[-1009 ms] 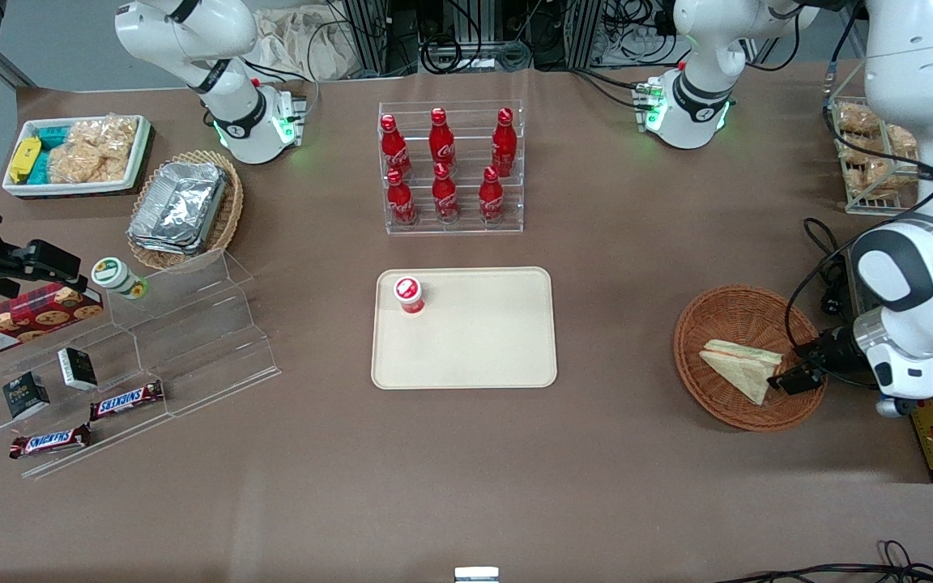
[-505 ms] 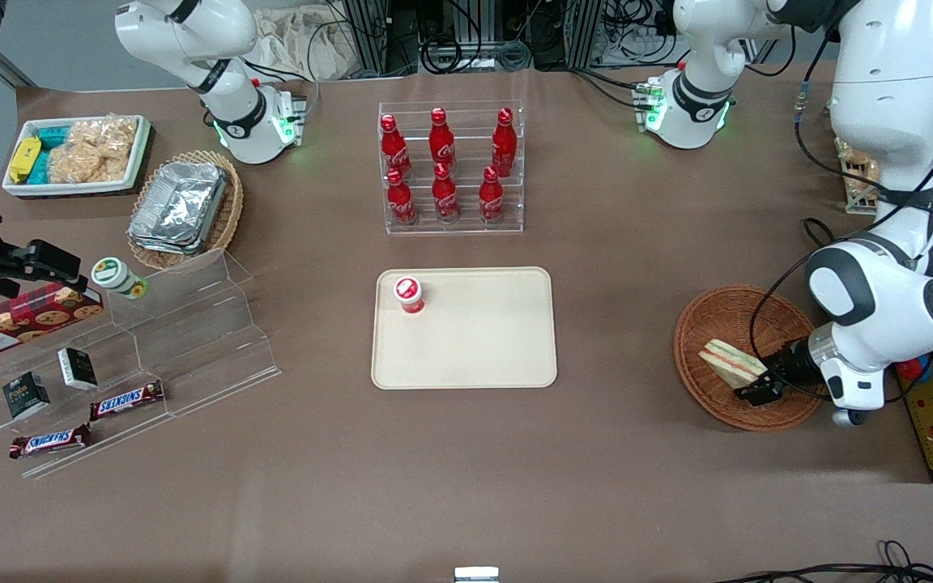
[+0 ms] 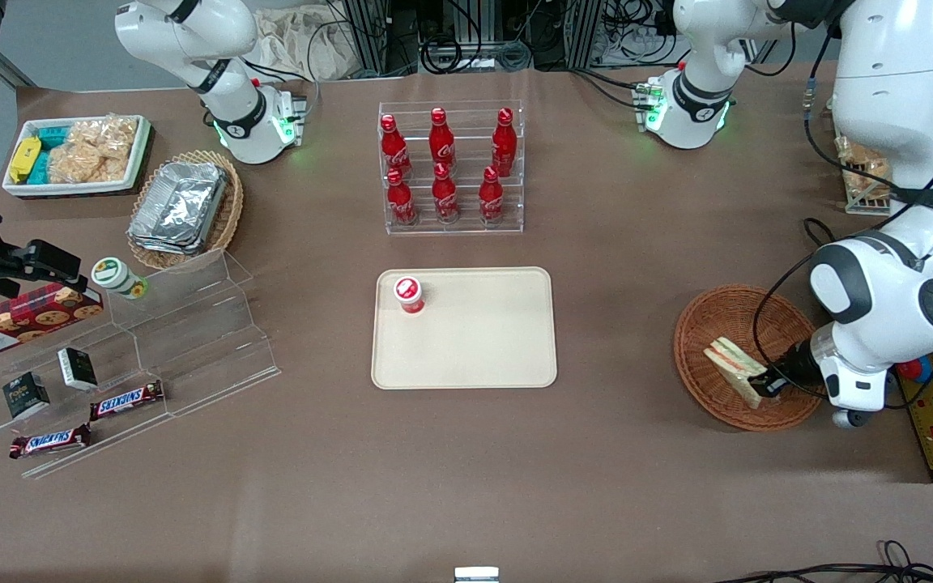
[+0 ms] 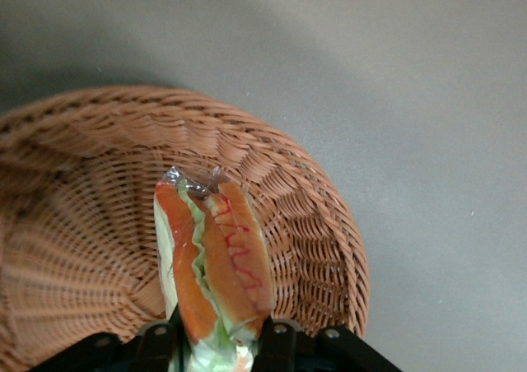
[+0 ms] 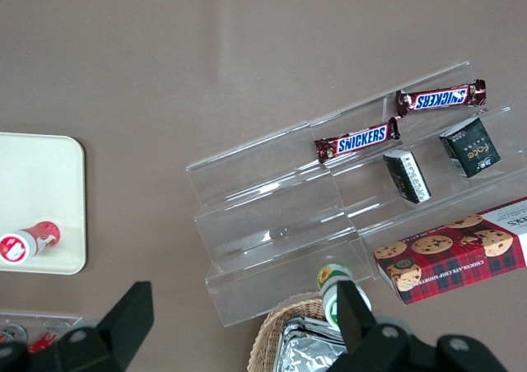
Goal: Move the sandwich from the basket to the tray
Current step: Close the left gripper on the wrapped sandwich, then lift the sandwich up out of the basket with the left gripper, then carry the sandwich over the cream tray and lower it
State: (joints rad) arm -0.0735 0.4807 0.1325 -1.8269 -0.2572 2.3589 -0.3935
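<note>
The sandwich, a wrapped wedge with red and green filling, stands on edge in the reddish-brown wicker basket toward the working arm's end of the table. My left gripper is in the basket, shut on the sandwich's end nearest the arm. In the left wrist view the sandwich sits between the two black fingers of the gripper, with the basket wall around it. The beige tray lies at the table's middle, apart from the basket.
A small red-capped cup stands on the tray's corner. A clear rack of red bottles stands farther from the front camera than the tray. A clear stepped shelf with snacks, a tan basket with foil containers and a white snack tray lie toward the parked arm's end.
The gripper closed onto the sandwich. The sandwich tipped from lying flat to standing on its edge in the basket. The arm's wrist lowered a little over the basket.
</note>
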